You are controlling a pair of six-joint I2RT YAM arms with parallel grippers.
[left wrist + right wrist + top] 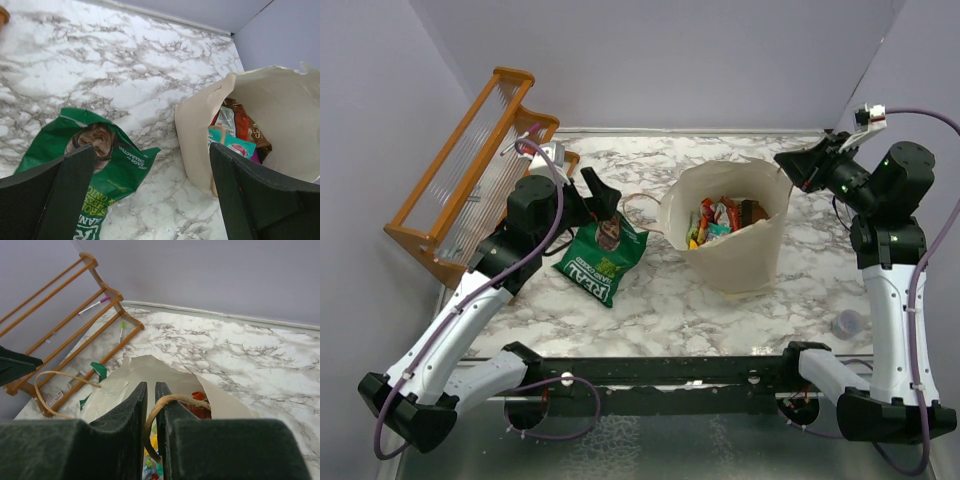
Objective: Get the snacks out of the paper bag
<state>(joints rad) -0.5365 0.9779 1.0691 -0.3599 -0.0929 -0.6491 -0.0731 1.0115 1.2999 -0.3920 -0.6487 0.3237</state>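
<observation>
The paper bag (740, 262) stands upright mid-table, its mouth open, with several snacks (720, 218) inside. One green snack packet (602, 256) lies flat on the marble, left of the bag. My left gripper (603, 196) hovers over that packet's far end, open and holding nothing. In the left wrist view the green packet (107, 162) lies below the left finger and the paper bag (197, 127) sits at the right. My right gripper (151, 390) is shut on the bag's cord handle (172, 401) at the bag's right rim (782, 185).
An orange wooden rack (470, 170) leans against the left wall, with markers (93, 305) lying in it. The bag's other cord handle (60, 376) hangs loose on its left side. A small grey cap (847, 322) sits near the right arm. Walls close off the back and sides.
</observation>
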